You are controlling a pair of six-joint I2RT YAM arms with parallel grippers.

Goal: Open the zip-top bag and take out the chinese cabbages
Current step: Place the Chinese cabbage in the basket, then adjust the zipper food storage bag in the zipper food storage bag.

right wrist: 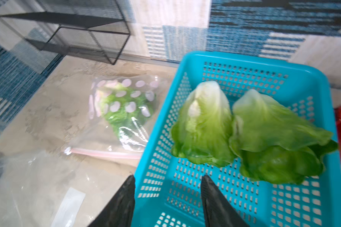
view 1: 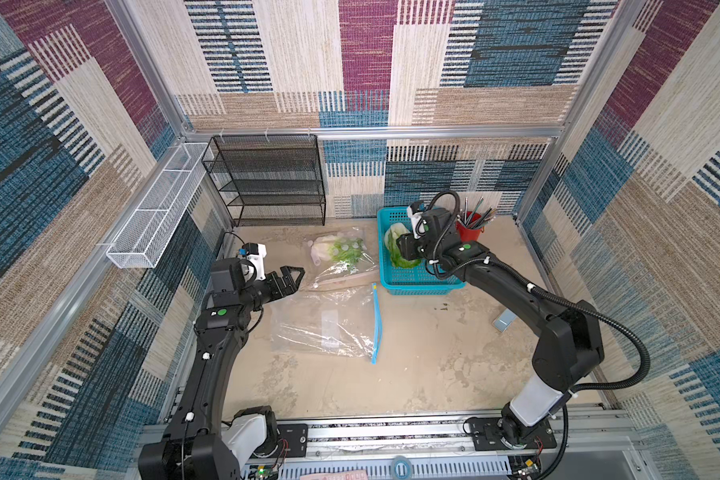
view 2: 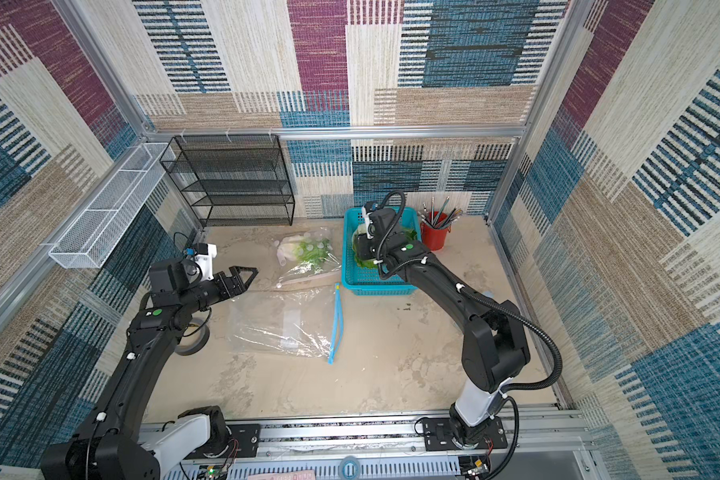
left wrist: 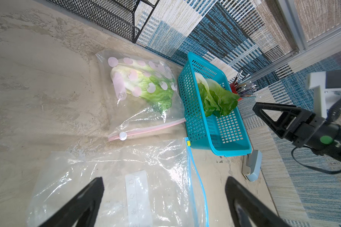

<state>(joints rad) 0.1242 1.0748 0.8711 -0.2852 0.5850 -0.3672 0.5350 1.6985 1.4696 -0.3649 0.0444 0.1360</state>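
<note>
Jaws wide apart on the left end effector (left wrist: 163, 186), partly apart on the right end effector (right wrist: 167, 177).

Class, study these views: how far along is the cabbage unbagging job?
Done: two cabbages lie in the teal basket; the blue-zip bag lies flat, empty. In hand: nothing; left gripper and right gripper are open. Remaining: one cabbage inside the pink-zip bag.
</note>
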